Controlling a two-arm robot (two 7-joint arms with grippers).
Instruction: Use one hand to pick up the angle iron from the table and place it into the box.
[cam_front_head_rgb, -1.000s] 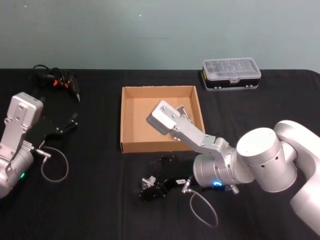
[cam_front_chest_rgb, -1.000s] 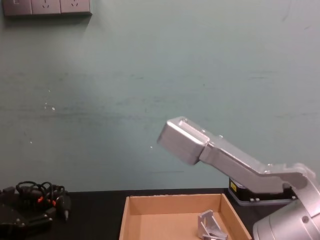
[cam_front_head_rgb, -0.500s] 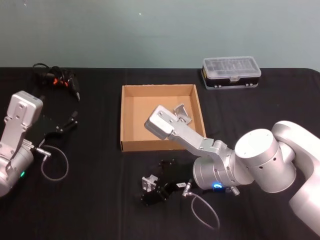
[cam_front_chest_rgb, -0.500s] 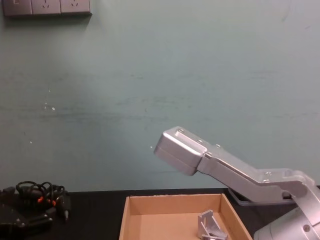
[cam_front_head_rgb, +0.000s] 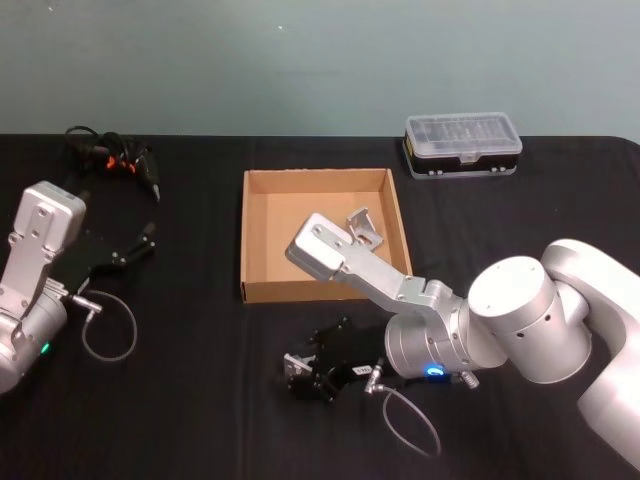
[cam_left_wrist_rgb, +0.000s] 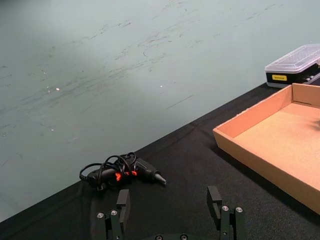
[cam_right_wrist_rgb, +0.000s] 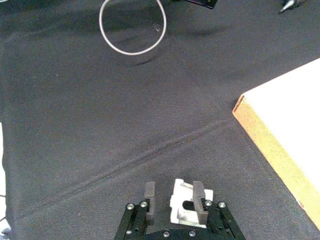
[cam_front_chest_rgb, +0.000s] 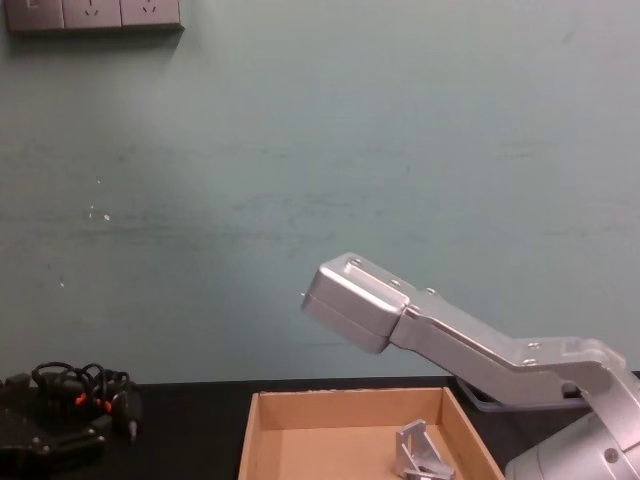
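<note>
One silver angle iron (cam_front_head_rgb: 296, 363) lies on the black table (cam_front_head_rgb: 200, 400) in front of the box (cam_front_head_rgb: 310, 292). My right gripper (cam_front_head_rgb: 305, 375) is closing just over it. In the right wrist view the angle iron (cam_right_wrist_rgb: 185, 212) sits partly between the two black fingers (cam_right_wrist_rgb: 149, 192), with one finger over it. Another angle iron (cam_front_head_rgb: 363, 228) lies inside the tan box, against its right wall, also seen from the chest (cam_front_chest_rgb: 420, 455). My left gripper (cam_left_wrist_rgb: 169, 200) is parked open at the table's left side (cam_front_head_rgb: 148, 238).
A clear-lidded plastic case (cam_front_head_rgb: 463, 145) stands behind the box at the right. A black corded tool (cam_front_head_rgb: 115, 162) lies at the back left. Cable loops lie near the left arm (cam_front_head_rgb: 108, 330) and under the right arm (cam_front_head_rgb: 405, 420).
The right arm's silver link has dropped lower and shifted left. The right gripper has closed in over the angle iron on the table. The left arm has not moved.
</note>
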